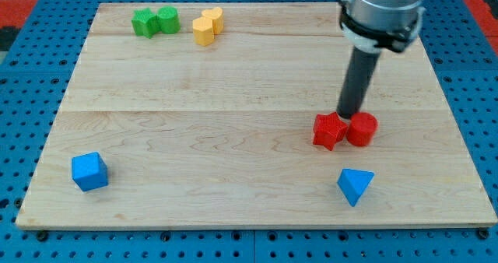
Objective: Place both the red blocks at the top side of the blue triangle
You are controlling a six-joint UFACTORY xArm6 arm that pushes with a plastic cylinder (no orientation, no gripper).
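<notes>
The tool is a bare rod that grasps nothing, and my tip (349, 113) sits just behind the red star block (329, 131) and red cylinder (362, 128). Both lie above the blue triangle (355, 185), looking light, rigid and prone to slide on the counter (233, 138). Push them centrally.

Two red blocks (345, 129), two blue (89, 171), two green (154, 21), two yellow (208, 26).

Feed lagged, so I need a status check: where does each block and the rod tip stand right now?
My tip: just above both red blocks, at their join.
Red star block: touching red round block, above blue triangle.
Blue cube: bottom left, alone.
Green blocks: top left, touching.
Yellow blocks: top, touching.
</notes>
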